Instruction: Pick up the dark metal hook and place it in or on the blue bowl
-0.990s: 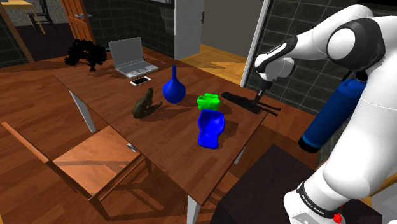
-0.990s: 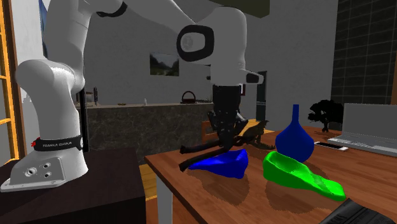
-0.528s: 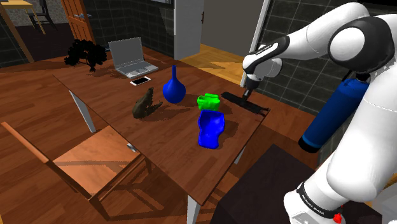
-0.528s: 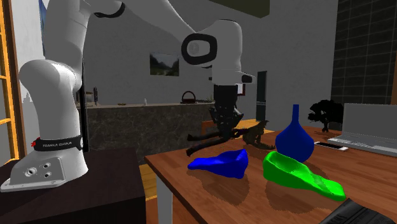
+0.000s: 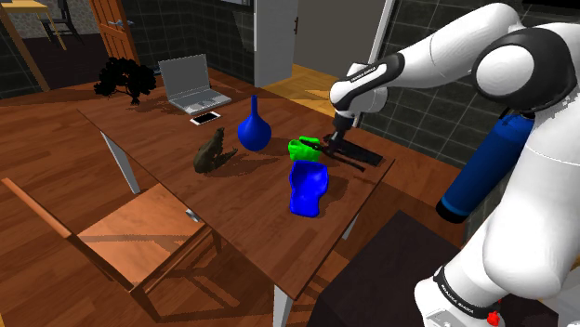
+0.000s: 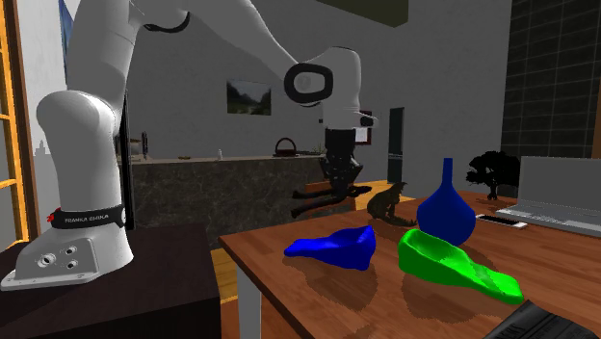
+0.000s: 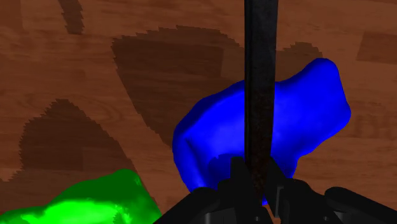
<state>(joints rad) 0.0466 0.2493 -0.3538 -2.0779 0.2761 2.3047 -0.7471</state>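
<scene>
Shifted toward shoulder-frame centre: black gripper (image 5: 336, 139) | clamped on long dark metal hook (image 7: 259, 95), clear of surface (image 5: 232, 209) | apparently aligned over lumpy blue bowl (image 7: 312, 121) for release

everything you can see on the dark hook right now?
The hook is a long, dark, straight bar with a rough, speckled, metal-like surface. The pincer is shut on its shaft, and the rest runs straight out ahead of the fingers. In the second exterior view it hangs roughly level, clear of the wooden table, its far end pointing to that view's left. From the wrist it crosses above the blue bowl without touching it. Only the pincer touches it.
</scene>
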